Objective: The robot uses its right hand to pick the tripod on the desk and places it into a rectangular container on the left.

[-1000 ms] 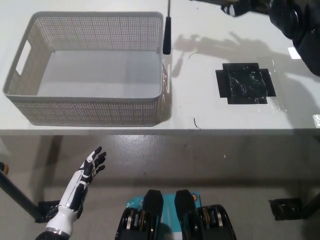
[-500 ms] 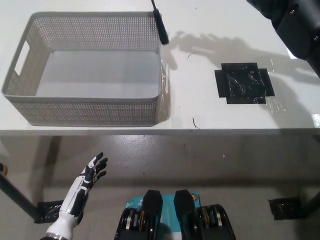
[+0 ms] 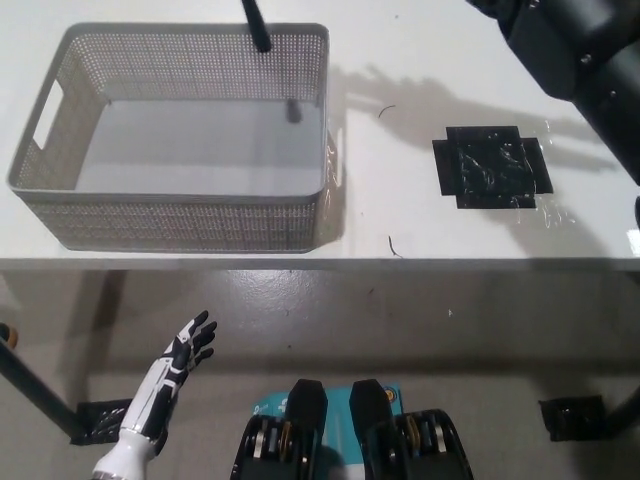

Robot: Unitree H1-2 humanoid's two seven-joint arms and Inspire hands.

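While the black right arm (image 3: 580, 50) is reaching in, its robot hand is out of view, so you cannot tell its grip. You are seeing only a tripod (image 3: 257, 25) leg tip, hanging over the container's (image 3: 190, 215) far wall; it is probably light, stiff and smooth, best held at the hub.

Two robot arms, one low and one high.
The white left hand (image 3: 186, 342) sits at the lower left, below the table edge, held out with its fingers spread apart and holding nothing. The black right arm (image 3: 575, 55) reaches across the top right corner. Its hand is past the picture's top edge.
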